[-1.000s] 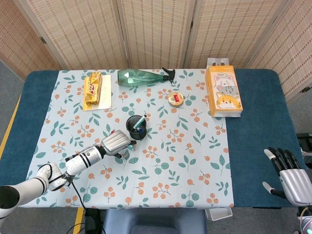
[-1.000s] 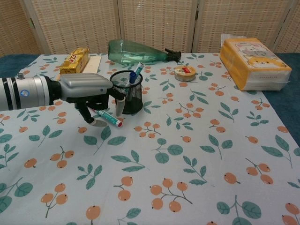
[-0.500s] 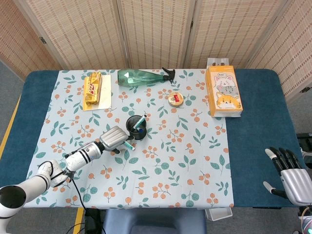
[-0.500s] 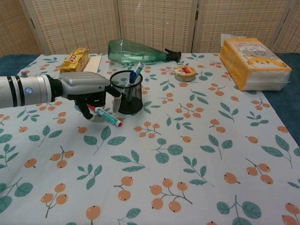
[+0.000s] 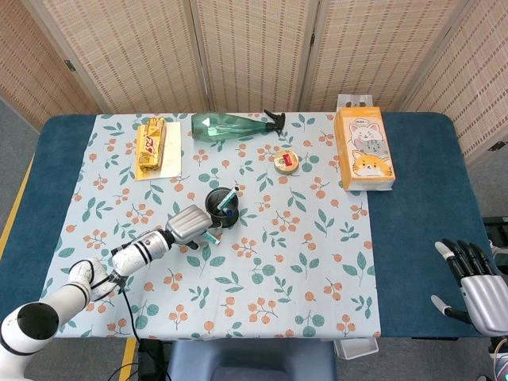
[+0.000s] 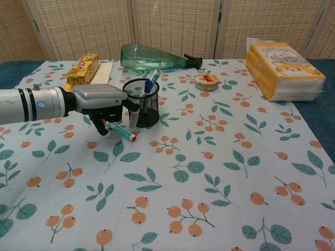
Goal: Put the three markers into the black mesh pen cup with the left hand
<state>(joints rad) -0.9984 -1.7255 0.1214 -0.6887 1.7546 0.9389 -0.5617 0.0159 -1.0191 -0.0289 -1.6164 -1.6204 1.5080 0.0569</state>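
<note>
Black mesh, the cup [image 6: 142,102] stands upright near the middle of my flowered cloth [image 6: 220,172], with two markers [image 6: 150,82] already leaning inside it, their tips poking above the rim. My left hand [image 6: 102,104] hovers just beside the cup on its left, palm down. Its fingers [image 6: 107,123] are curled near the third marker [image 6: 120,130], a white one with green print and a red cap. That marker lies on the cloth, its red end pointing outward from the hand, low beside the cup's base.

From the head view, my left arm [image 5: 103,266] reaches in from the lower left corner to the cup [image 5: 221,208]. My right hand [image 5: 475,278] sits well apart at the lower right edge, off the cloth beside the blue table [image 5: 421,230], fingers spread and holding nothing.

Along the far side lie a green spray bottle [image 6: 152,56] on its side, a yellow snack pack [image 6: 82,68] on a pale board, a small round tin [image 6: 206,81], and an orange tissue box [image 6: 282,70] with cartoon cats.
</note>
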